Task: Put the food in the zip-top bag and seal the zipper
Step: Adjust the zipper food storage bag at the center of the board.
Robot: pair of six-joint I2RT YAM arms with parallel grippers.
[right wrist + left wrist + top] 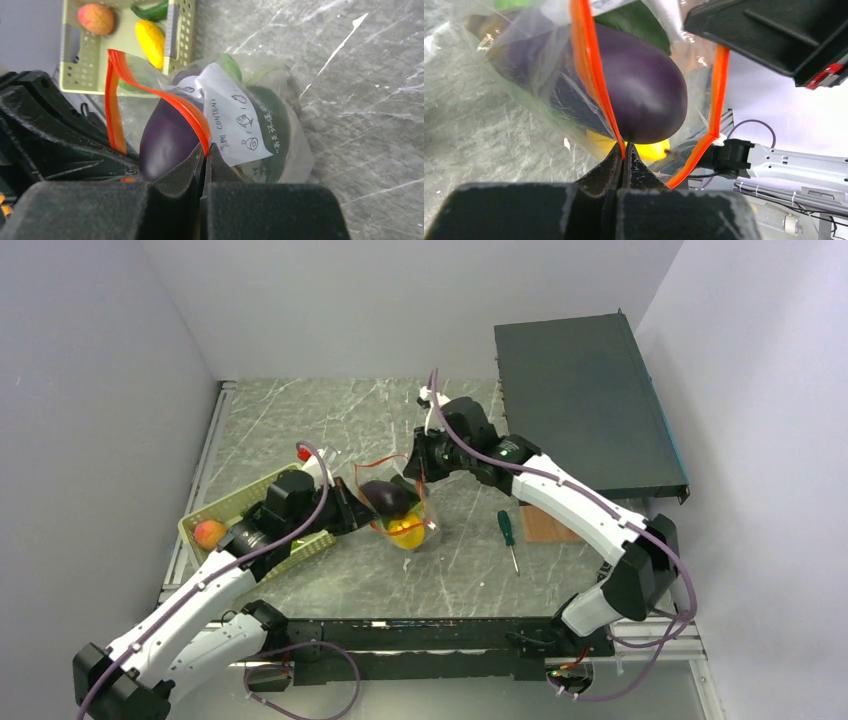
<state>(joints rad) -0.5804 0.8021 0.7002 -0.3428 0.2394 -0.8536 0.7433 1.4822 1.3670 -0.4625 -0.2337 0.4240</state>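
Left pincer (622, 150) and right pincer (206, 150) each clamp the zipper (584, 60) of the zip-top bag (300, 145). The bag holds an eggplant (644, 95) and a yellow fruit (649, 150). A peach (96, 18) lies in the green basket (75, 75).

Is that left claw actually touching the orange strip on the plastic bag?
Touching. The left wrist view shows the left gripper shut on the zipper: the orange strip runs straight down between its closed fingertips, with no gap.

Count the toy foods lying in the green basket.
3: an orange-pink fruit in a corner of the basket, a dark green vegetable further along, and a yellow piece just beside it. The zip-top bag overlaps part of it, so more may be hidden.
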